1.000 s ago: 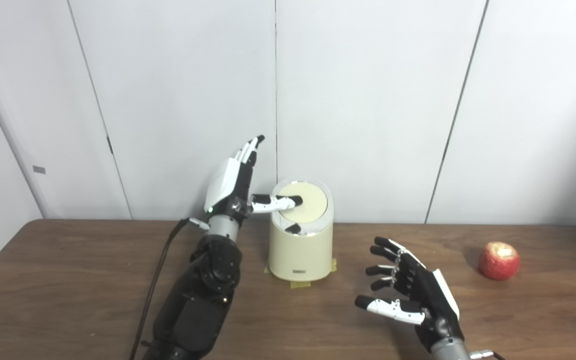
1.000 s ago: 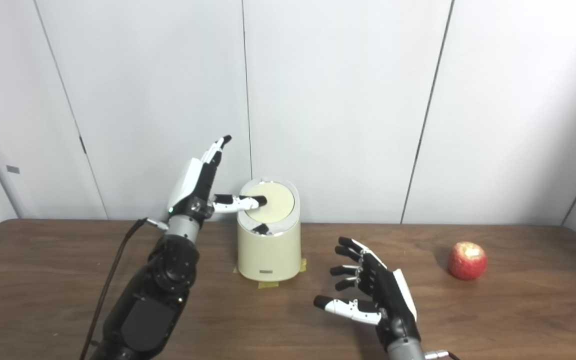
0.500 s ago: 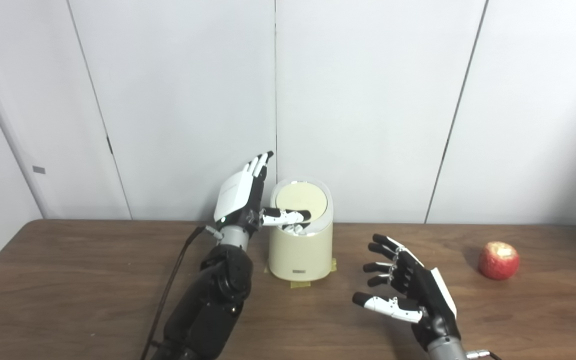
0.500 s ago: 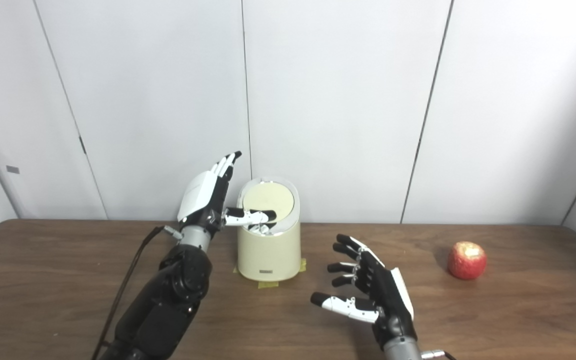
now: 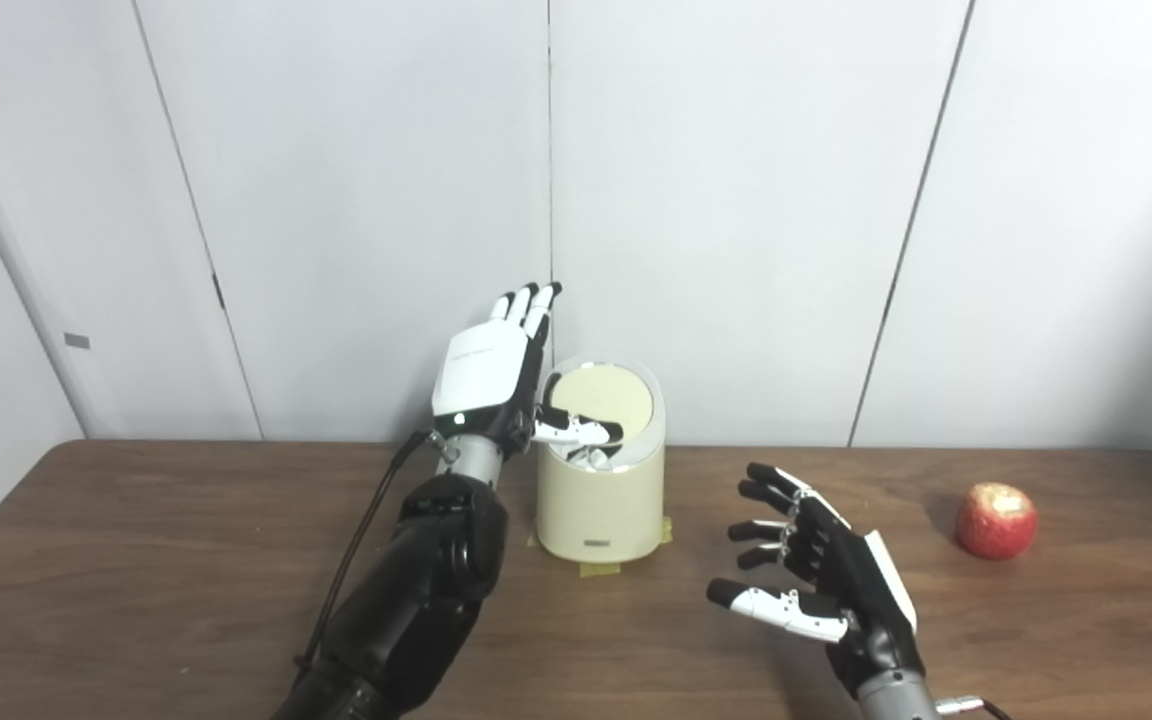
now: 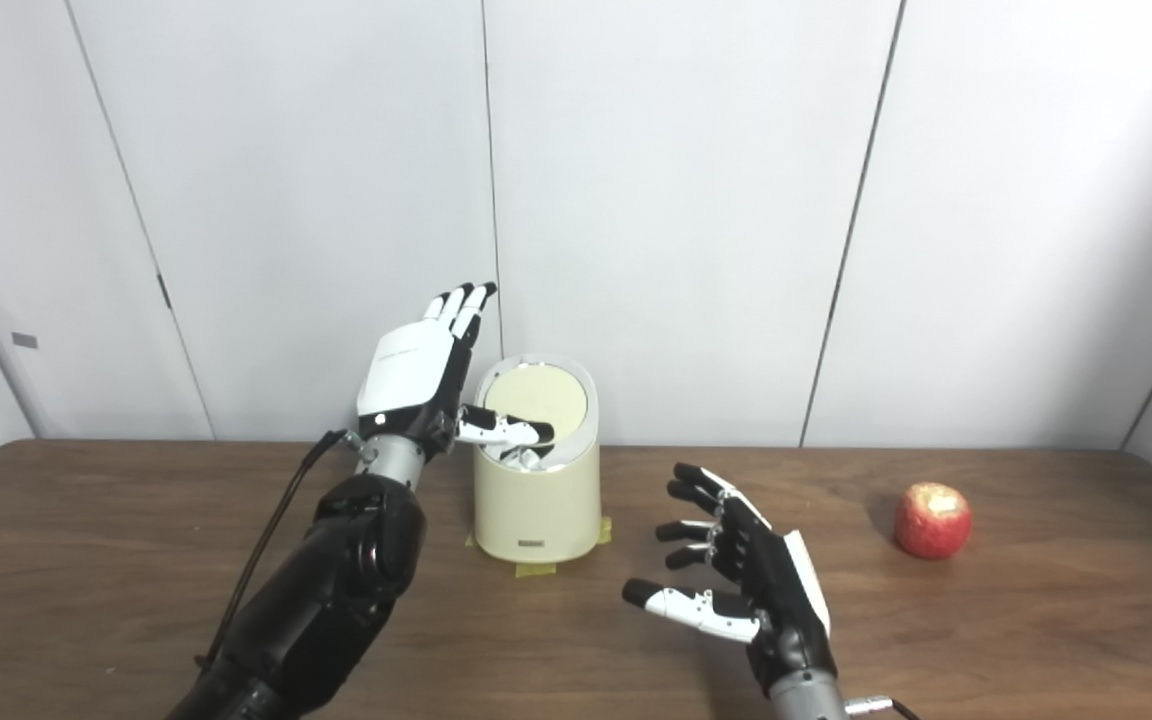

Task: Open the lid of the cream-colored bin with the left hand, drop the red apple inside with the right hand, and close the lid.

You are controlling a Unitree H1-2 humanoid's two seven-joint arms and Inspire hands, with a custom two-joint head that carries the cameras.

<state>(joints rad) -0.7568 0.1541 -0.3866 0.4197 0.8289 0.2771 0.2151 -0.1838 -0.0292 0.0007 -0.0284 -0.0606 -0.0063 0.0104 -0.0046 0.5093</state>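
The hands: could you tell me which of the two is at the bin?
The left hand; its thumb rests on the bin's lid. The right hand hovers open over the table, apart from it.

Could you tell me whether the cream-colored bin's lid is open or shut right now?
Shut: the round cream lid lies flush in its rim, with no gap showing beneath its front edge under the left hand.
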